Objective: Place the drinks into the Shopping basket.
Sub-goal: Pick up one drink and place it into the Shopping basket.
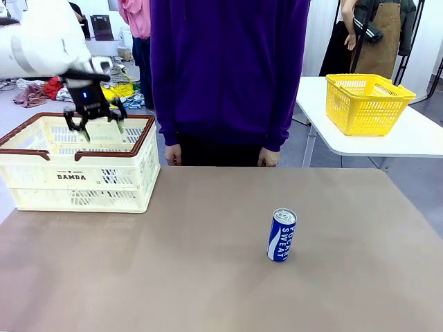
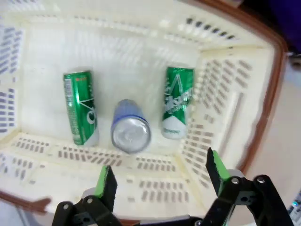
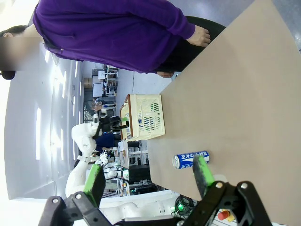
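slotted plastic shopping basket [image 2: 225,94] — slim metal cans [image 2: 81,107] inside, silver ends

"DAMDA" stands on the side of the Shopping basket [image 1: 41,188]; the blue can [image 1: 282,236] reads "SWEAT".

Showed smooth, faintly shiny plastic in the Shopping basket [image 1: 76,181], glossy printed metal in the green cans [image 2: 81,107] and blue can [image 1: 282,235], bare silver metal at can ends, matt surface on the table [image 1: 173,277], soft cloth in the purple top [image 1: 228,69].
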Motion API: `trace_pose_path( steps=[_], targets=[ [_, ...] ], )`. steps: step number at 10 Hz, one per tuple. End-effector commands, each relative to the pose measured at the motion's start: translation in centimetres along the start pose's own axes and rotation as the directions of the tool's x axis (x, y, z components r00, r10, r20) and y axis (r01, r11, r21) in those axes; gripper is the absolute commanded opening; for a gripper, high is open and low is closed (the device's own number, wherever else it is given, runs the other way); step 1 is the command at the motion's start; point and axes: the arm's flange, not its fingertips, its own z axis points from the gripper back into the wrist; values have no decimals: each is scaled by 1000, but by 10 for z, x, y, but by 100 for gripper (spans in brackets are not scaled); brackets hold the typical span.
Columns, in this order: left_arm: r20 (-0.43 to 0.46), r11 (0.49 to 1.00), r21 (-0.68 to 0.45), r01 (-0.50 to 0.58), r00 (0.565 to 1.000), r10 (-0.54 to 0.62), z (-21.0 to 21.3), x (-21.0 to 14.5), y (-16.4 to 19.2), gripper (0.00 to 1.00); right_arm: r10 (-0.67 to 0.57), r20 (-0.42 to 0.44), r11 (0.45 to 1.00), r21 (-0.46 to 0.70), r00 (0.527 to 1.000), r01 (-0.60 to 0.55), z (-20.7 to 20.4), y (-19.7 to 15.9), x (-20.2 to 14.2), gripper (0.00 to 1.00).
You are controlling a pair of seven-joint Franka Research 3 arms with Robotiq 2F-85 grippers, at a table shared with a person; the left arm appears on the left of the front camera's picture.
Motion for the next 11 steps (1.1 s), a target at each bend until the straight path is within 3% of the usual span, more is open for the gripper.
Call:
trace_pose_path(
  steps=[1, 3, 5, 6, 7, 8, 9, 11],
  targets=[
    [15, 996, -87, -22, 1000, 23, 76, -20, 7, 100, 23, 2, 1000, 19, 1000, -23, 0, 1, 1, 100],
    [-79, 977, -212, -17, 997, 0, 150, -50, 31, 100, 23, 2, 1000, 19, 1000, -23, 0, 1, 1, 100],
    [-95, 938, -316, 143, 979, -181, 195, -86, 71, 100, 23, 2, 1000, 19, 1000, -23, 0, 1, 1, 100],
    [-125, 868, -431, 246, 937, -327, 211, -106, 100, 100, 23, 2, 1000, 19, 1000, -23, 0, 1, 1, 100],
    [-117, 756, -567, 327, 877, -466, 219, -124, 135, 100, 23, 2, 1000, 19, 1000, -23, 0, 1, 1, 100],
    [-80, 650, -683, 332, 851, -519, 213, -133, 176, 100, 23, 2, 1000, 19, 1000, -23, 0, 1, 1, 100],
    [-57, 576, -756, 310, 846, -530, 198, -136, 210, 100, 23, 2, 1000, 19, 1000, -23, 0, 1, 1, 100],
    [-35, 434, -867, 245, 839, -543, 155, -134, 246, 100, 23, 2, 1000, 19, 1000, -23, 0, 1, 1, 100]
  ],
)
